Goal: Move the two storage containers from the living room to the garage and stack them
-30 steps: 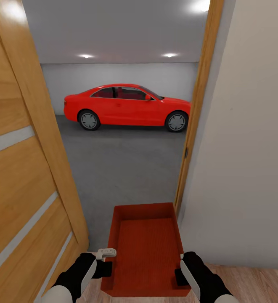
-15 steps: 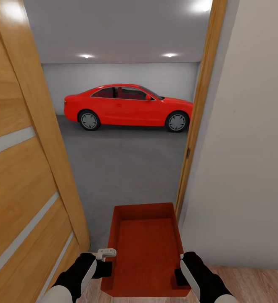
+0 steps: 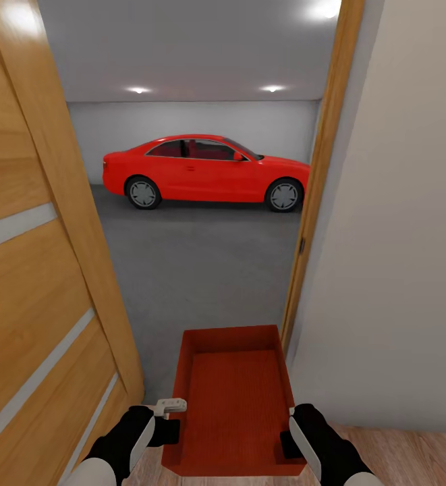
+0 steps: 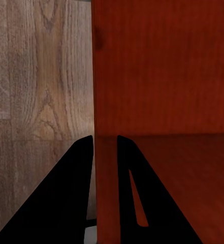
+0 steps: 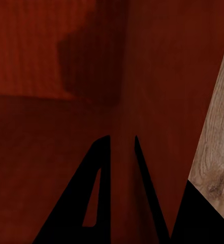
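While I hold the storage container (image 3: 233,398) out in front of the trunk, each side wall is pinched between a pair of fingers: the left gripper (image 3: 170,420) clamps the left wall, the right gripper (image 3: 289,425) the right one. In the left wrist view the thin red wall runs between the two dark fingers (image 4: 66,198), one inside the bin and one outside, and the right wrist view shows the same. I am in the carrying step, standing at the doorway with the wood-plank flooring (image 3: 411,452) under me and the garage (image 3: 196,121) ahead. The open door (image 3: 40,270) is close on my left and the door frame (image 3: 314,202) just beside the bin's right corner; I cannot tell whether they touch. Next I judge I must drive straight through, keeping the bin centred, then lower it onto the concrete floor (image 3: 196,270) well short of the red car (image 3: 206,172).
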{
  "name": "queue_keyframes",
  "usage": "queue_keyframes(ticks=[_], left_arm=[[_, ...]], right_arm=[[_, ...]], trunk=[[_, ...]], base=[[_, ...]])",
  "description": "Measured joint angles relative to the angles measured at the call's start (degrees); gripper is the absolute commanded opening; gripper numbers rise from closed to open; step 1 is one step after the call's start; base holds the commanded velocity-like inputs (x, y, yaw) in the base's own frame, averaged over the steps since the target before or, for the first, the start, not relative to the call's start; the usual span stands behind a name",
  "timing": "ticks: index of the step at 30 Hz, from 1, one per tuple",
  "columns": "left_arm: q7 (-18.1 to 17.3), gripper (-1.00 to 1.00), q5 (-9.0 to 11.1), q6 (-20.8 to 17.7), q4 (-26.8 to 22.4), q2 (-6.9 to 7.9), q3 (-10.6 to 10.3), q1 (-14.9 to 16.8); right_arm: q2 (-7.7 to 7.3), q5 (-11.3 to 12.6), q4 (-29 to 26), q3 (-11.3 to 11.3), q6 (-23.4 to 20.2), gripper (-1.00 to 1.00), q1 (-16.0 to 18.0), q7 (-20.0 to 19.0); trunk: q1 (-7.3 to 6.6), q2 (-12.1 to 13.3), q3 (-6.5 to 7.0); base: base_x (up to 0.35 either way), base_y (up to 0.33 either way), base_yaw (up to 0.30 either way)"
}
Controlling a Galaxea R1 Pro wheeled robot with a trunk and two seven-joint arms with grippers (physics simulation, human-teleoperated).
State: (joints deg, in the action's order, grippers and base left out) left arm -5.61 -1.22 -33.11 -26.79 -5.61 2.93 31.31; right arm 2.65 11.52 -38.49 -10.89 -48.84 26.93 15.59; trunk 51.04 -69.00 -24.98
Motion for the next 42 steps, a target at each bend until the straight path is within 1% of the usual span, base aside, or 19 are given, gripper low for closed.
queue_keyframes(ticks=[9, 21, 30, 42], left_arm=[[-0.01, -1.0, -0.01, -0.01, 0.03, 0.0, -0.01, 0.0], [0.01, -1.0, 0.03, 0.0, 0.03, 0.0, -0.04, 0.0], [-0.01, -1.0, -0.01, 0.01, 0.03, 0.0, -0.02, 0.01], [-0.01, -1.0, -0.01, 0.0, 0.02, 0.0, 0.0, 0.0]], right_arm=[[-0.01, 0.01, 0.0, 0.0, 0.0, -1.0, -0.02, -0.01], [-0.02, 0.04, 0.01, 0.0, -0.01, -1.0, -0.01, 0.0], [0.0, 0.01, -0.01, 0.01, -0.02, -1.0, -0.01, 0.01], [0.0, 0.01, 0.0, 0.0, -0.01, -1.0, 0.0, 0.0]], trunk=[[0.0, 0.0, 0.0], [0.0, 0.0, 0.0], [0.0, 0.0, 0.18], [0.0, 0.0, 0.22]], base=[[0.0, 0.189, 0.0], [0.0, 0.011, -0.001], [0.0, 0.0, -0.131], [0.011, 0.004, -0.01]])
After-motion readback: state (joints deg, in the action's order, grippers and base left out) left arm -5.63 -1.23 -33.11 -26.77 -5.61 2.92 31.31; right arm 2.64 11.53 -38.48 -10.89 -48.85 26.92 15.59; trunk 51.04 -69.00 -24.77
